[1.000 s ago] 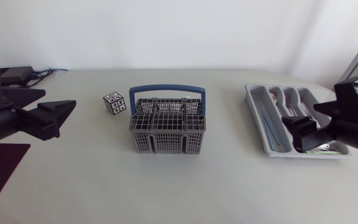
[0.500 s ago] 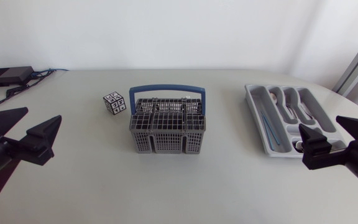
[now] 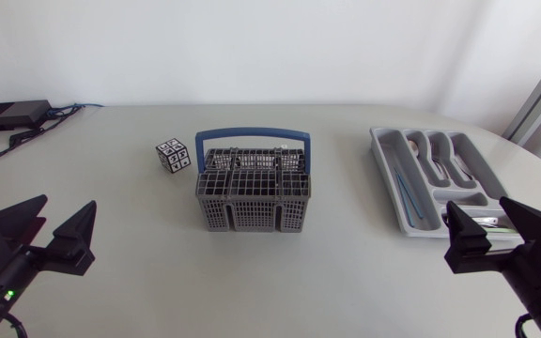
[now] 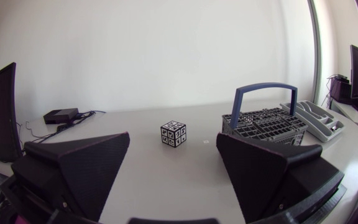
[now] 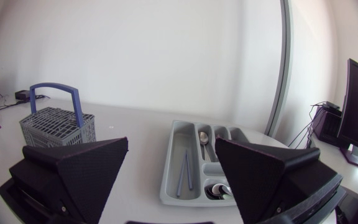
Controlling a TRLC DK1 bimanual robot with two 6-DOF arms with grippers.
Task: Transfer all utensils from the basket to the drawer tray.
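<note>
Tray (image 5: 168, 177) ahead of R end effector (image 5: 171, 142)

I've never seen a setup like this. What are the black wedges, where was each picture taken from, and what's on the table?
This is a robot with two arms at a pale table. The black wedges are the two fingers of each arm's claw: the left claw and the right claw, both open and holding nothing. One picture looks down from a fixed camera overhead. The other two come from cameras on each arm's last link, so each sees its own fingers. On the table stand a grey plastic cutlery basket with a blue handle, a black-and-white patterned cube and a grey divided drawer tray with some spoons and thin blue sticks in it. Whether anything remains in the basket cannot be seen.
</note>
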